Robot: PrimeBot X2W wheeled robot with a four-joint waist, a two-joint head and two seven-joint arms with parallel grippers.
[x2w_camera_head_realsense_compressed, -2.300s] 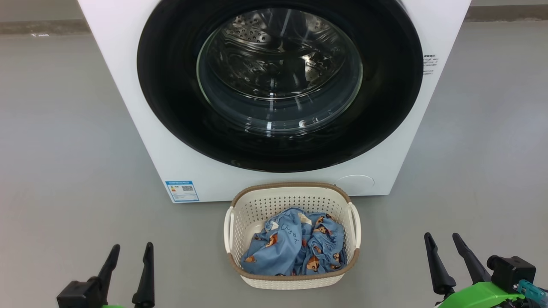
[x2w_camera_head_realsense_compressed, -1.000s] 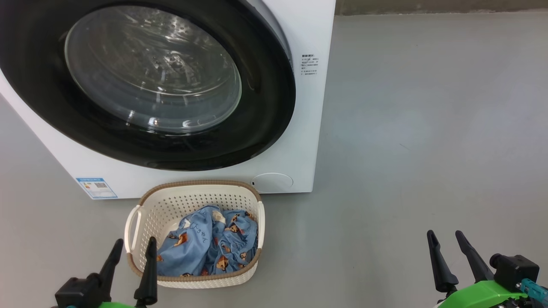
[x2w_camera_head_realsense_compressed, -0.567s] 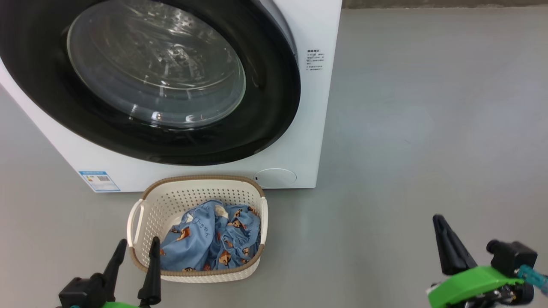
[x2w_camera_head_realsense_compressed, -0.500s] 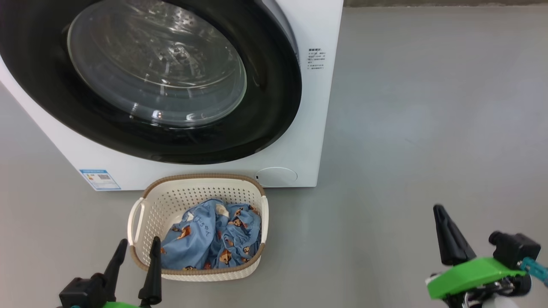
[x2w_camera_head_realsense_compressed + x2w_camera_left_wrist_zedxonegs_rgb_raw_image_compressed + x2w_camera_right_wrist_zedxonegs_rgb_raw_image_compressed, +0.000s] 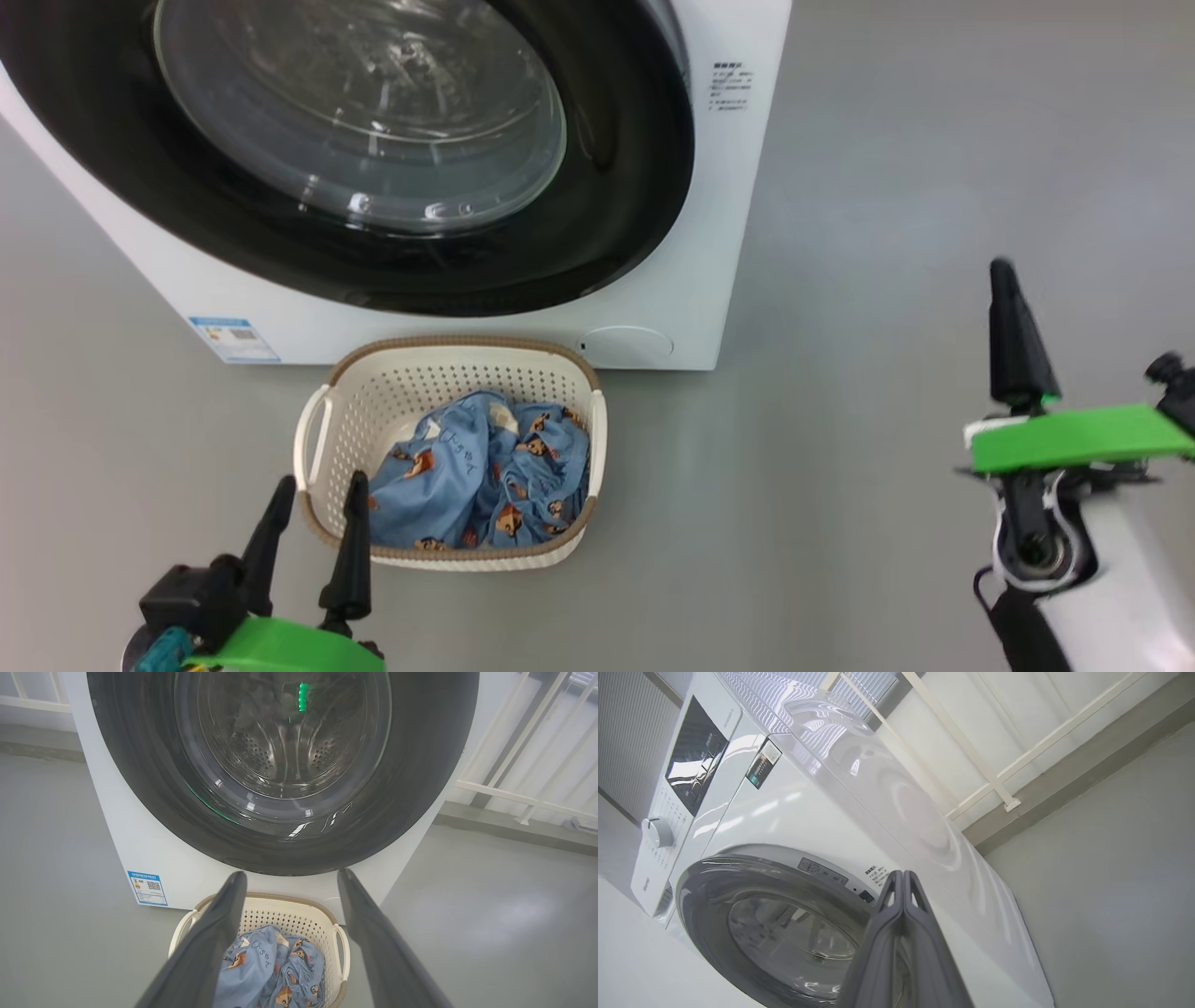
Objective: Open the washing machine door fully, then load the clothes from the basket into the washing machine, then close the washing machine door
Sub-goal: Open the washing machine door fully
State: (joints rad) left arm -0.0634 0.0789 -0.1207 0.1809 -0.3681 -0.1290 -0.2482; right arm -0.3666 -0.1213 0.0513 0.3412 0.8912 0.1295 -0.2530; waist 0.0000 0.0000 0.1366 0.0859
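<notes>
The washing machine [image 5: 738, 233] stands at the upper left, and its door [image 5: 635, 187] with the black rim and glass bowl is closed. In front of it sits the basket [image 5: 457, 343] holding the blue bear-print clothes [image 5: 476, 476]. My left gripper [image 5: 317, 487] is open, low at the basket's near left corner; in its wrist view the gripper [image 5: 290, 876] frames the basket [image 5: 289, 914] and the clothes [image 5: 266, 970]. My right gripper [image 5: 1004, 275] is raised over bare floor to the right, turned on edge. Its fingers [image 5: 902, 877] are pressed together, pointing at the door's [image 5: 738, 891] right edge.
Grey floor spreads wide to the washer's right. A blue label [image 5: 233, 338] and a round flap [image 5: 624, 345] sit low on the washer's front. The control panel and knob [image 5: 656, 832] are at its top. A white railing [image 5: 514, 798] runs behind.
The head camera swung right, then dipped, shifting the whole picture. My right gripper rose, rolled onto its edge and closed its fingers. The left gripper stayed open by the basket.
</notes>
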